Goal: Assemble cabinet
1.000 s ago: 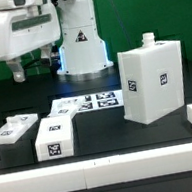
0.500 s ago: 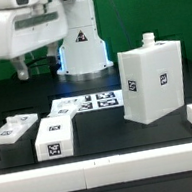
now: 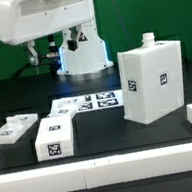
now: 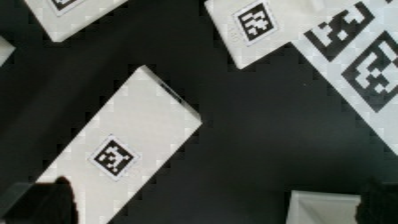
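Gripper hangs released and empty high over the flat white panel; judged best practice: centre the jaws across its narrow width, descend squarely, then clamp.

Marker board flat on black table (white rails bordering front).

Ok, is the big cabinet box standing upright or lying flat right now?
Upright: the cabinet box stands tall on the table, with its small peg on top pointing straight up.
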Tool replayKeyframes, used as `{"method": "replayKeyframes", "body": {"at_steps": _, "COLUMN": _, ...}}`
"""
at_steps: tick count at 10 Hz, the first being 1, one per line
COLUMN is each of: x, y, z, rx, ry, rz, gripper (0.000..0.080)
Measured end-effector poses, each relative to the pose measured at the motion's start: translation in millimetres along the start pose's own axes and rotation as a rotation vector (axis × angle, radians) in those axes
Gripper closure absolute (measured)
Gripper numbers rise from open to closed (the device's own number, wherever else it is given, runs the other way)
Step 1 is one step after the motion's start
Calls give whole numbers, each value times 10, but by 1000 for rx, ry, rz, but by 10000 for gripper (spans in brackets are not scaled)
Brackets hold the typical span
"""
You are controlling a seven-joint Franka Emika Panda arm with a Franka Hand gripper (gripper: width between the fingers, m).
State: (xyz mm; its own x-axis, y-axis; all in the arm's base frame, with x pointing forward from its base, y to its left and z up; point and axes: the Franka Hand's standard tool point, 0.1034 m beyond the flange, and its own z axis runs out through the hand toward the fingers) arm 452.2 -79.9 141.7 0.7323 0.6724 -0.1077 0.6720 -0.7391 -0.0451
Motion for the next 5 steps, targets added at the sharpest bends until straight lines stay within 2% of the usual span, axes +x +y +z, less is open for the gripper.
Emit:
{"method": "replayKeyframes", "body": {"at_steps": 1, "x": 4, "y": -8, "z": -3, "rx": 1, "ry": -1, "rz": 16, "gripper": 4}}
{"method": "replayKeyframes", "body": {"at_steps": 3, "x": 102, "y": -124, "z": -75, "rx": 8, "ry": -12, "rz": 124, "gripper": 4}}
{"method": "replayKeyframes", "body": {"at_steps": 4, "x": 175, "y": -190, "z": -140, "rx": 22, "ry": -35, "rz": 173, "gripper": 4}}
{"method": "replayKeyframes", "body": {"at_steps": 5, "x": 315, "y": -267, "z": -293, "rx": 26, "ry": -51, "rz": 216, "gripper": 4}}
